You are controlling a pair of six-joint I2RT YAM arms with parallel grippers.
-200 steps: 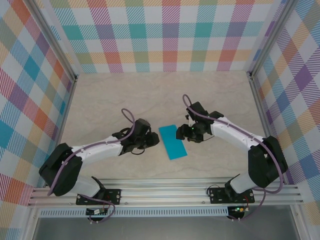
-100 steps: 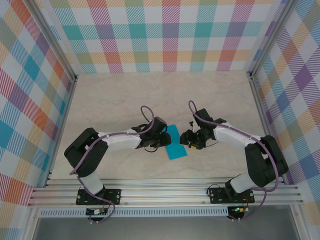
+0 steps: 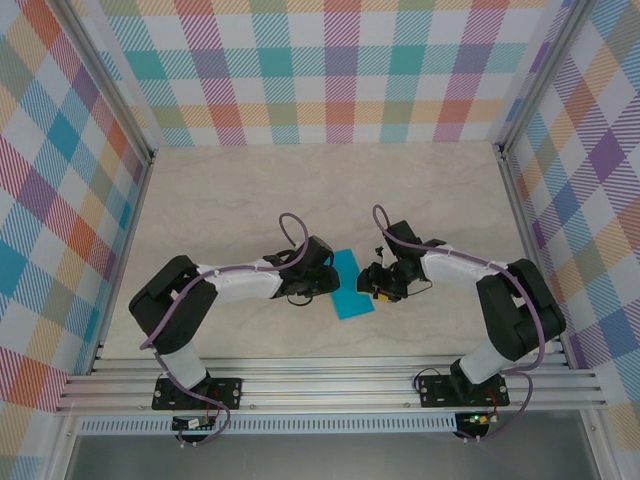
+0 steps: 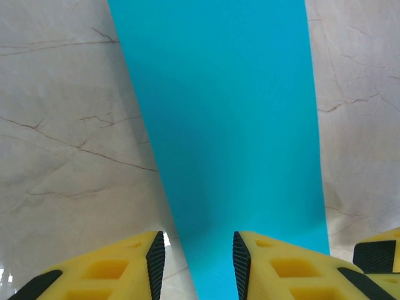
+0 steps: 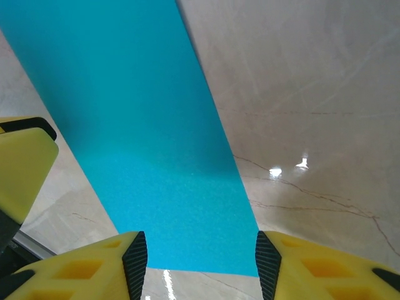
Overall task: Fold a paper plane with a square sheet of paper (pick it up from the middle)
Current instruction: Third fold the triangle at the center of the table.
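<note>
Plaid-patterned walls (image 3: 340, 70) enclosed a pale marble-look table (image 3: 230, 190), and the sheet of paper (image 3: 350, 286) lay flat on it, between the two arms. From above it read as an oblong, longer than wide, rather than a square. A first fold in half was therefore probably done, though no crease or doubled edge could be made out. None of the dart's angled folds were there, neither a pointed tip nor a kite outline, so most of the folding was left.

The left gripper (image 3: 322, 283) sat at the paper's left side. Its yellow fingers (image 4: 125, 269) stood a modest gap apart with the paper's edge running between them, gripping nothing. The right gripper (image 3: 379, 283) sat at the paper's right side, its jaws wider apart, straddling the paper's end and likewise empty.

No brand, label or lettering could be read anywhere.
</note>
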